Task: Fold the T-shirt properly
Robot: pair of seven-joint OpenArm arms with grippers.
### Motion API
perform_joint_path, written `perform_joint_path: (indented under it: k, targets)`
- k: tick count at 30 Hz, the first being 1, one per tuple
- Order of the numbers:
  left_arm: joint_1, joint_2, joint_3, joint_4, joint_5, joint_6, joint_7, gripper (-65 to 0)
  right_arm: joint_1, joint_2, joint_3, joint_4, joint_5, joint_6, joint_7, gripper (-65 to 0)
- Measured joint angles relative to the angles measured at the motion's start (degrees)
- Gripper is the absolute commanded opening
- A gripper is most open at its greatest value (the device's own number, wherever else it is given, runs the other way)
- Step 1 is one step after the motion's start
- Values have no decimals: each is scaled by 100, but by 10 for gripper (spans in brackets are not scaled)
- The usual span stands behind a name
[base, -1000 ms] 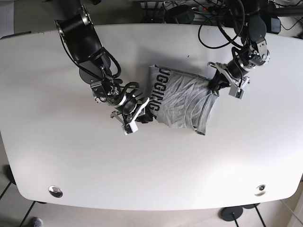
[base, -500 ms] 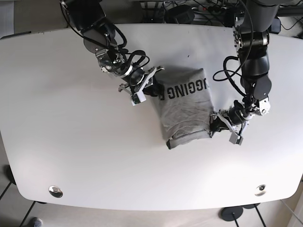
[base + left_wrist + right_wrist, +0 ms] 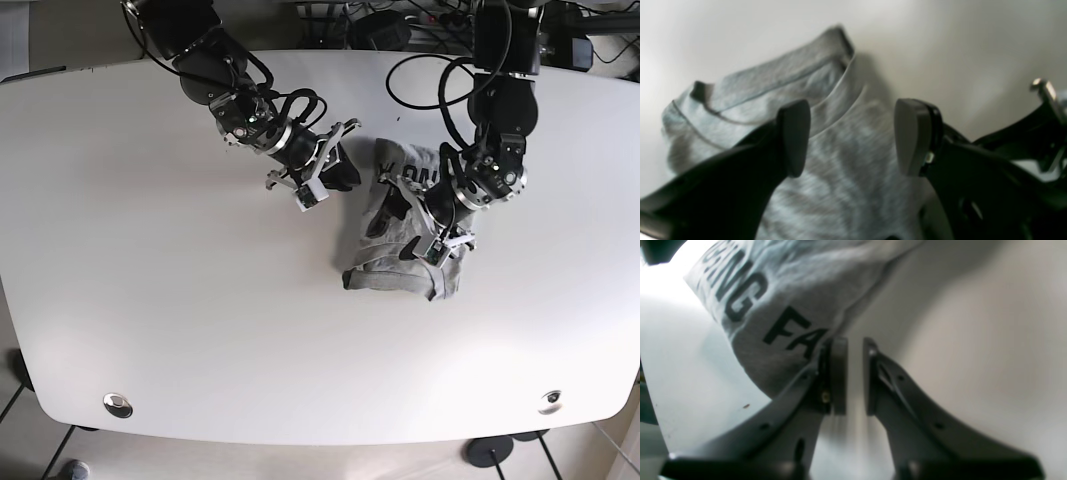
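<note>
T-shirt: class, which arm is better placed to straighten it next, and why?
Probably the left. Its open gripper hangs over the T-shirt, above plain cloth. The right gripper, jaws nearly together and empty, sits beside the printed edge.

Both arms are matte black with silver metal rings at the joints and loose black cables looping alongside. The left gripper (image 3: 853,136) has two thick black fingers ending in flat, rounded dark-grey pads (image 3: 907,133), with a small brass screw just behind one pad. The right gripper (image 3: 855,373) has the same curved black fingers, drilled with small holes behind the pads.
</note>
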Motion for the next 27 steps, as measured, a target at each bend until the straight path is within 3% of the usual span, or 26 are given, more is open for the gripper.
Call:
perform_joint_path:
  k: [5,7,11,15,22,27]
  targets:
    - [496,-72,494,-216,39,1248,-509,-268,-146,70,326,262,44,81,9,-577]
    - [485,-63,481,-577,-13,1327,-841,-268,-205,90,533,251,0,31,-52,-577]
    - [345,-304,50,-1373,-315,1045,-1386,-271,-223,105,505,348,2,63,-214,-577]
    - [280,-1058,-472,-2122,-363,1021,-1545,-271,-227,149,597,680,20,61,-214,-577]
    - [273,-2540,-1493,-3709,-391,-466,-1510,-271,-354,254,745,1156,17,42,-212,-577]
    - [348,-3362,-1869,-4516,-229,-953,-1126,-271,-452,476,748,1342,17,22,-216,-577]
